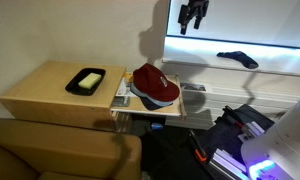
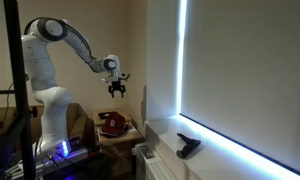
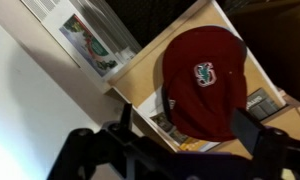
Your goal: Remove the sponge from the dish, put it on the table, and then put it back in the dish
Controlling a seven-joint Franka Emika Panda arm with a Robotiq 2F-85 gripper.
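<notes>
The pale yellow sponge [image 1: 88, 81] lies in the black dish [image 1: 74, 88] on the light tan table [image 1: 35, 95]. My gripper [image 1: 193, 15] hangs high in the air, far above and to the side of the dish; it also shows in an exterior view [image 2: 117, 88]. Its fingers are spread apart and hold nothing. In the wrist view the gripper [image 3: 182, 130] looks down on a dark red cap [image 3: 205, 85]; the sponge and dish are out of that view.
The dark red cap [image 1: 155, 84] sits on magazines [image 1: 123, 92] at the table's end. A brown couch [image 1: 50, 148] stands in front of the table. A black object [image 1: 238, 58] lies on the lit window ledge.
</notes>
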